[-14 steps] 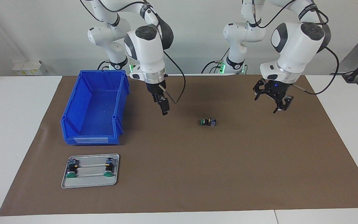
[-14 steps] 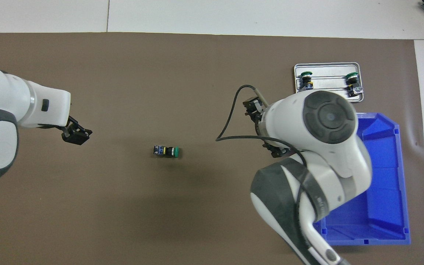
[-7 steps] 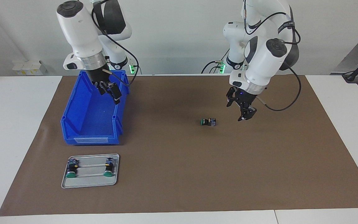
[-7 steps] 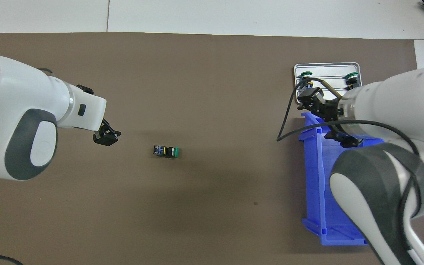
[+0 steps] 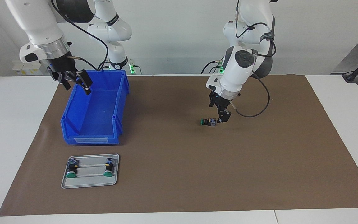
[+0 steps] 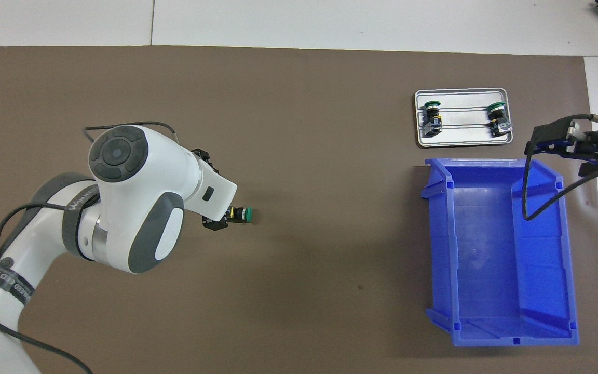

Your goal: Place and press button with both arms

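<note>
Button (image 5: pixel 208 122): lies on side mid-table on brown mat (image 5: pixel 259 174), green cap toward right arm's end; not yet lifted, placed or pressed.
Left hand (image 5: pixel 222 118): coming down toward button's grey base, fingers spread; contact uncertain; base hidden under arm in overhead view.
Right hand (image 5: pixel 73 81): spread, empty, over blue bin (image 5: pixel 73 124) rim, still moving.
Tray (image 5: pixel 89 184): holds two similar buttons.
Judgement: task at start.
</note>
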### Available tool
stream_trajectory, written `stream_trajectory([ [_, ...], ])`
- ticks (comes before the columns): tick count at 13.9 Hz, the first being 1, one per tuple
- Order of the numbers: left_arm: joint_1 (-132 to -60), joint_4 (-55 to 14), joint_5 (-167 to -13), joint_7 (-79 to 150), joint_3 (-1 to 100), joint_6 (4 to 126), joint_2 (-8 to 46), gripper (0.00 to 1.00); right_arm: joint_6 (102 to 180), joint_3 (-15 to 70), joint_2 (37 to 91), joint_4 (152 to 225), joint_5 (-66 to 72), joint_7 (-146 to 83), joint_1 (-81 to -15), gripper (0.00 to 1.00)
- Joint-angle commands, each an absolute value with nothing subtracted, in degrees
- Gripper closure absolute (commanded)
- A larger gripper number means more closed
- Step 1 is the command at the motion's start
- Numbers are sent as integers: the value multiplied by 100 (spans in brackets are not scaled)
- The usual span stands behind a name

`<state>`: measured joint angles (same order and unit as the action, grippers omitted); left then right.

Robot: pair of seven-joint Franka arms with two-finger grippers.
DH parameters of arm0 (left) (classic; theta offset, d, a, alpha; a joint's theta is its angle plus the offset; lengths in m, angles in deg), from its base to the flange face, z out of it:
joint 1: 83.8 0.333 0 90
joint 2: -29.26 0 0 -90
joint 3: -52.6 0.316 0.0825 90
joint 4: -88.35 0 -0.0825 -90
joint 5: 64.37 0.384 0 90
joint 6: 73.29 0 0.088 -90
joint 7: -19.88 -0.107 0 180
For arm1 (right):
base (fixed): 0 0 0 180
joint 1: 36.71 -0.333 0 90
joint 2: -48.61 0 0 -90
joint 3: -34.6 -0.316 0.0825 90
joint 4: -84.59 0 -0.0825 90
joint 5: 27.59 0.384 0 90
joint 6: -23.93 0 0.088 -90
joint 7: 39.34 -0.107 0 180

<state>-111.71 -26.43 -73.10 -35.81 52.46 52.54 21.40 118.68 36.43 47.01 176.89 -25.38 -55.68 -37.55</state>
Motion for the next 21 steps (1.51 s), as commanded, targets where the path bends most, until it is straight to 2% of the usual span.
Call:
stream_trajectory([
  [1, -11543, -3020, -7395, -3707, 5356, 6055, 1837, 1, 11228, 3583, 5124, 16836, -2557, -5112, -3584, 0],
  [3, -11675, -3021, -7395, -3690, 5374, 6083, 1547, 1, 11165, 3575, 5011, 17009, -2531, -4850, -3557, 0],
  [10, -11728, -3109, -7316, -3690, 5383, 6022, 1555, 1, 11121, 3540, 4887, 17213, -2793, -4497, -3644, 0],
  [16, -11843, -3452, -7316, -3681, 5383, 6083, 1643, 2, 10980, 3504, 4826, 17265, -2839, -4505, -3636, 0],
  [19, -11843, -3540, -7316, -3681, 5383, 6144, 1661, 6, 11085, 3496, 4650, 17538, -2724, -4514, -3636, 0],
  [21, -11843, -3540, -7316, -3716, 5383, 6241, 1652, 14, 11085, 3496, 4650, 17529, -2715, -4505, -3636, 0],
])
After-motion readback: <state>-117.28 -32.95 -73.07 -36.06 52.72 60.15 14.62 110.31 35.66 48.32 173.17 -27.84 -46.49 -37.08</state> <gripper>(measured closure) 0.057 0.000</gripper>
